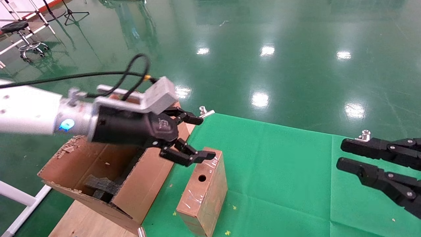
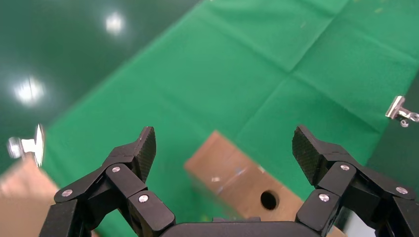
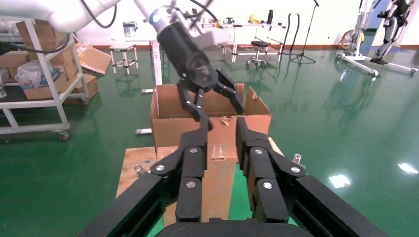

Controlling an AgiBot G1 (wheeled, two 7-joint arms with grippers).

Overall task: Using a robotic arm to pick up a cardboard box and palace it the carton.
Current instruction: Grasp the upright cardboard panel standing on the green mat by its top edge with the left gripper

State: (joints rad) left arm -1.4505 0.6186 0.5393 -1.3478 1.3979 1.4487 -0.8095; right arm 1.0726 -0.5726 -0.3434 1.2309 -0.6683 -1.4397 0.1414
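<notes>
Just above the far top edge of the cardboard box (image 1: 203,191), the left pincer (image 1: 202,138) of the robotic arm (image 1: 29,112) hangs with its fingers (image 2: 141,150) spread wide and nothing between them. One fingertip sits at the box's upper far corner in the head view; whether it touches cannot be told. The left wrist view looks down between the two spread fingertips onto the box's brown face and its round hole (image 2: 268,199).

The cardboard box stands on its narrow end on the green cloth (image 1: 279,171) of the tabletop, tilted slightly, with clear tape glinting on its faces and the hole facing up and toward the robot. Just beside the box, on the robot's left, stands the carton (image 1: 98,171), its flaps upright and torn, black foam pieces (image 1: 100,186) lying inside.

Well apart from the box, on the robot's right, the right pincer (image 1: 342,153) rests idle over the cloth, its fingers parted by a narrow gap and empty.
</notes>
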